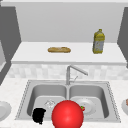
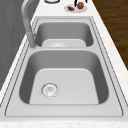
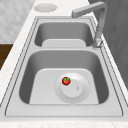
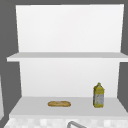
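one robot hand hangs low at the front edge of the sink, over the left basin's near corner. it's a dark blob, so i can't tell whether it's clenched or released, nor which side it belongs to. right beside it floats a big red ball, close to the camera. a small tomato sits on a white plate in the right basin. up on the shelf, bread lies mid-way and a yellow bottle stands toward the right end.
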Action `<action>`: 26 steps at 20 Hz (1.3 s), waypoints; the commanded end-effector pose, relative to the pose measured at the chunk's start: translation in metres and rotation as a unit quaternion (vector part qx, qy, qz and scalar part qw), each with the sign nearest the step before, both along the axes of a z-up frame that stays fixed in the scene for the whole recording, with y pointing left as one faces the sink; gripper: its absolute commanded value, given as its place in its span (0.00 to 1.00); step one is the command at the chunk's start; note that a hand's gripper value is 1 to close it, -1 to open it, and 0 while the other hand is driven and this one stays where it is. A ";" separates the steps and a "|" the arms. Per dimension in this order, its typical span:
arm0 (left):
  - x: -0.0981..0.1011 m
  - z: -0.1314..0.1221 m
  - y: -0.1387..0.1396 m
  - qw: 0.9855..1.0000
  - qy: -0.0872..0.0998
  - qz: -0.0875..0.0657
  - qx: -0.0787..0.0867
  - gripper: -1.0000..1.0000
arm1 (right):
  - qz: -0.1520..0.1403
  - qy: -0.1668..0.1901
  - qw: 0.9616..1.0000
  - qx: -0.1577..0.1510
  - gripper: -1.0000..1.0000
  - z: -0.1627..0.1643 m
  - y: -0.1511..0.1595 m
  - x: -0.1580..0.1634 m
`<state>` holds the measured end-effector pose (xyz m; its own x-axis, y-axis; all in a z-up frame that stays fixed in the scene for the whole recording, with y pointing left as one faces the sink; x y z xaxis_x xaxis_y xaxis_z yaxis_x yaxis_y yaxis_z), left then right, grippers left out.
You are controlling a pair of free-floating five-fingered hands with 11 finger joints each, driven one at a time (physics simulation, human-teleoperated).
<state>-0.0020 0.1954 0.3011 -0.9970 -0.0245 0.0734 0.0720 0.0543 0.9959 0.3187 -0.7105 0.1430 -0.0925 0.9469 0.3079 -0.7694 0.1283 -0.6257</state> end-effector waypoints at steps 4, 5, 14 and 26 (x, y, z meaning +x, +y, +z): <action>0.000 0.000 0.000 1.000 0.000 0.000 0.000 0.50 | -0.051 -0.031 0.998 -0.012 0.00 0.041 0.016 -0.005; 0.000 0.000 0.000 1.000 0.000 0.000 0.000 0.50 | -0.052 -0.034 0.998 -0.016 0.00 0.048 0.020 -0.005; 0.000 0.000 0.000 1.000 0.000 0.000 0.000 0.50 | -0.083 -0.073 0.993 -0.051 0.00 0.090 0.046 -0.002; 0.000 0.000 0.000 1.000 0.000 0.000 0.000 0.50 | -0.104 -0.093 0.986 -0.090 0.00 0.079 0.114 0.015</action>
<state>-0.0020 0.1954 0.3011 -0.9970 -0.0245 0.0734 0.0720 0.0543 0.9959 0.3292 -0.6142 0.2289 0.0299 0.9908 0.1321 -0.6136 0.1225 -0.7800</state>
